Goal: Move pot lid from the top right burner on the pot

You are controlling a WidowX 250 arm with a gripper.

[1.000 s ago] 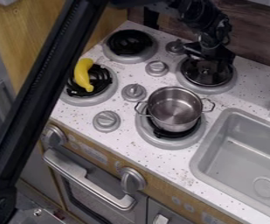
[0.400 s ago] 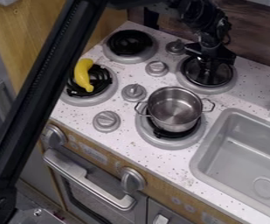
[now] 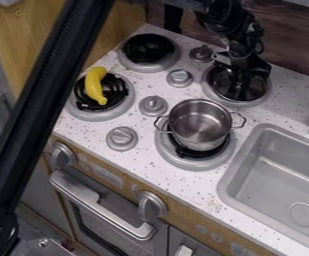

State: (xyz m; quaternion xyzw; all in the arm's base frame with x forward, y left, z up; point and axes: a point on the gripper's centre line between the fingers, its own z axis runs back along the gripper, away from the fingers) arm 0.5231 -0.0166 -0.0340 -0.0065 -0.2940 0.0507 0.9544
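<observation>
Lid (image 3: 255,92) rests on top right burner (image 3: 239,104), under gripper (image 3: 241,80). Whether gripper is open or closed cannot be determined.

The desk (image 3: 143,155) is a white top with dark speckles, carrying four round gray burners: one at the upper left (image 3: 162,66), one at the left (image 3: 88,114) with a yellow banana (image 3: 95,87) across its black coil, one at the lower middle (image 3: 197,165) bearing a two-handled metal pot (image 3: 199,124), and one at the upper right (image 3: 240,104) under a dark, metal-rimmed lid (image 3: 257,92). Four gray knobs (image 3: 153,105) stand in a slanting row between the burners. A gray sink (image 3: 277,180) with a round drain (image 3: 303,213) is set into the right side.
</observation>
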